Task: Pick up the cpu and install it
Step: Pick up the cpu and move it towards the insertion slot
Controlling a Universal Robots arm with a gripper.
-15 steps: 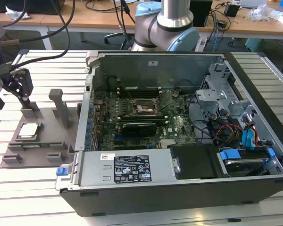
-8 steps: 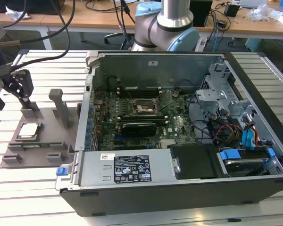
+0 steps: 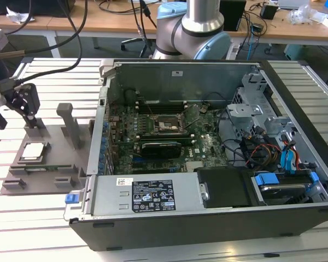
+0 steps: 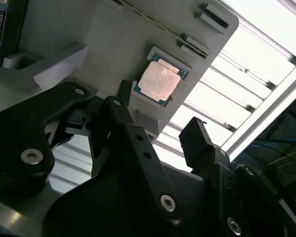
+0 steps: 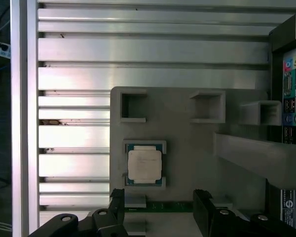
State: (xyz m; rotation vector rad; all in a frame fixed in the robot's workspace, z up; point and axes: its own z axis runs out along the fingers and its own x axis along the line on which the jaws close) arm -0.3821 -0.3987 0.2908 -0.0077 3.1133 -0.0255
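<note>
Hand [image 5: 160, 197] spread wide, its two black fingers [image 5: 117, 197] well apart and pinching nothing, the arm hovers over the grey holder tray [image 5: 187, 158] on the slatted aluminium table [image 5: 138, 49]. The cpu [image 5: 144, 164] lies flat in its square recess on that tray, metal plate up and clear of the fingers in both wrist views. It sits at the exterior view's left, beside the open computer case [image 3: 208, 213].

The main risk, as I judge it, is alignment. In the first wrist view the chip sits nearer one finger than the other, so a straight descent could put that finger on the plate or the recess wall instead of beside the edge. The chip is thin and offers little to grip, so an uneven pinch could tilt it or let it slip. The tray's upright posts [image 3: 71, 125] stand near the hand and could be struck. A tilted chip lowered into the motherboard socket [image 3: 165, 124] could damage its contacts.
</note>
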